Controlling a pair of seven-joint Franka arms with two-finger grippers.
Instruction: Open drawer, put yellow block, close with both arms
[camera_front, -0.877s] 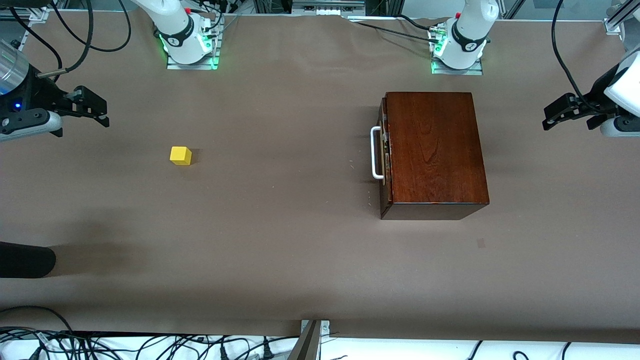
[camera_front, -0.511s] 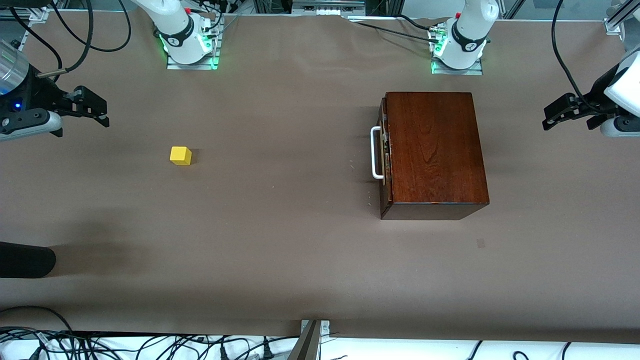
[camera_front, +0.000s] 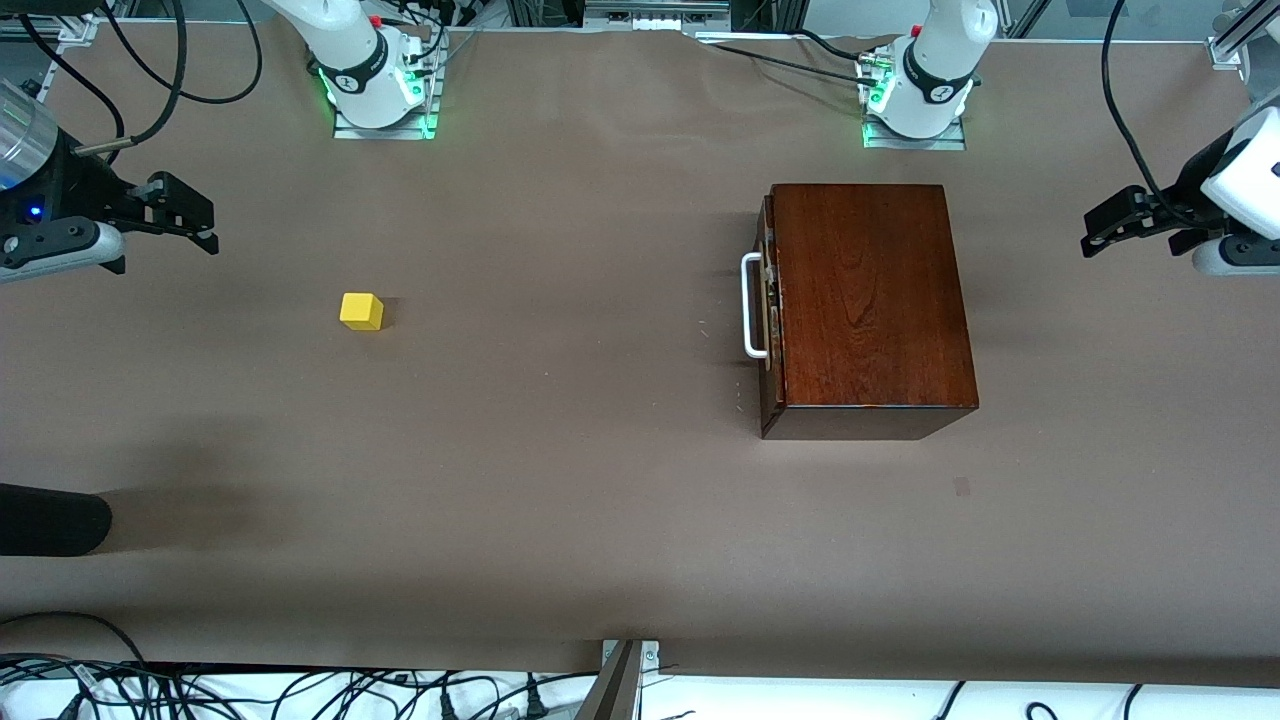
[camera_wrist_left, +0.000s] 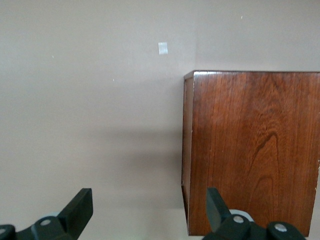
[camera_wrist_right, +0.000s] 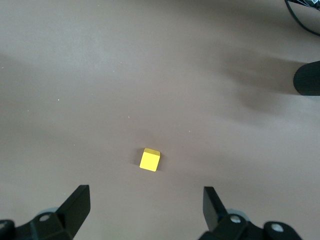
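Drawer (camera_front: 768, 310) shut; both grippers' jaws apart. Left gripper (camera_front: 1110, 228) should hook the white handle (camera_front: 751, 305) squarely; right gripper (camera_front: 185, 220) waits near the yellow block (camera_front: 361, 311).

Two white arms with dark joint bands, rising from bases along the table's edge farthest from the front camera. Right arm (camera_front: 340, 45) swung out past its own end of the table, wrist held level, right gripper (camera_front: 195, 225) up in the air over the tabletop, pointing straight down, fingers (camera_wrist_right: 75, 205) spread wide with nothing between them. Left arm (camera_front: 945, 50) mirrored at its own end, forearm angled down, left gripper (camera_front: 1105, 225) also aloft over the tabletop and aimed straight down, fingers (camera_wrist_left: 80, 210) likewise parted and empty. Cables looped off both wrists.
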